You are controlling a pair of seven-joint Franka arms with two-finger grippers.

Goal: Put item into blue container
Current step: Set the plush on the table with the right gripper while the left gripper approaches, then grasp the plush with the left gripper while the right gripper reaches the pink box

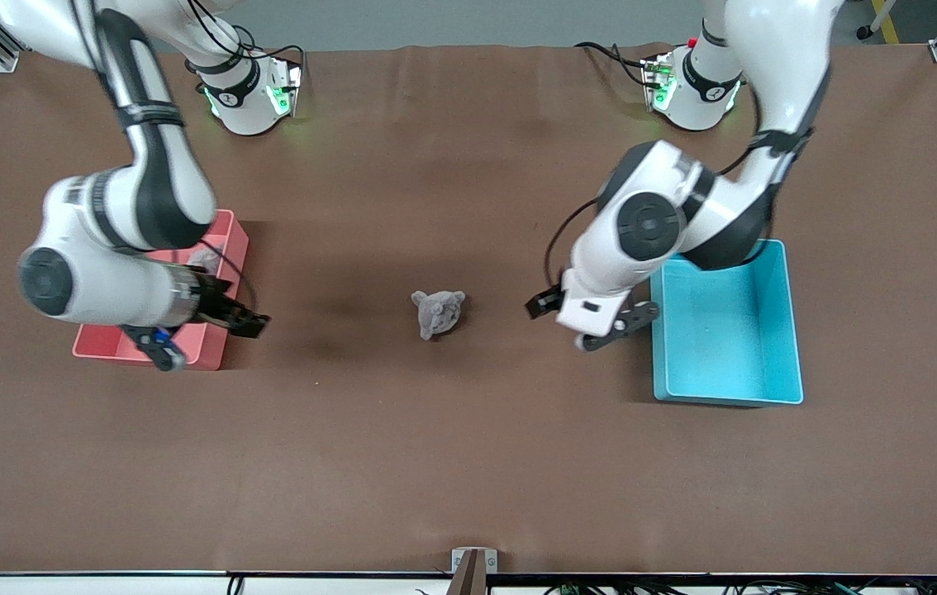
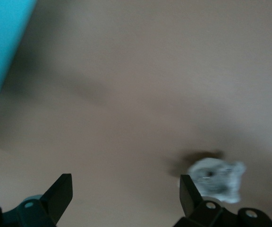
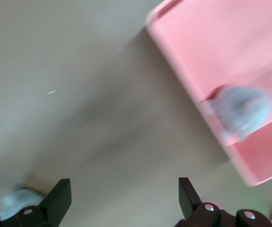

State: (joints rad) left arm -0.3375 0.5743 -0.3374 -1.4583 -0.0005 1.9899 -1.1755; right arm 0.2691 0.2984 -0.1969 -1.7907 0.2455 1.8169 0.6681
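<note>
The item, a small grey plush toy, lies on the brown table about midway between the two bins. The same plush toy shows beside one fingertip in the left wrist view. The blue container is a cyan rectangular bin toward the left arm's end, and nothing shows in it; its wall edges the left wrist view. My left gripper hangs open and empty over the bare table between toy and container. My right gripper is open and empty over the bare table between the pink bin and the toy.
A pink bin stands toward the right arm's end, with a second grey plush lying in it; this plush and the bin's wall show in the right wrist view. The right arm's forearm covers much of that bin.
</note>
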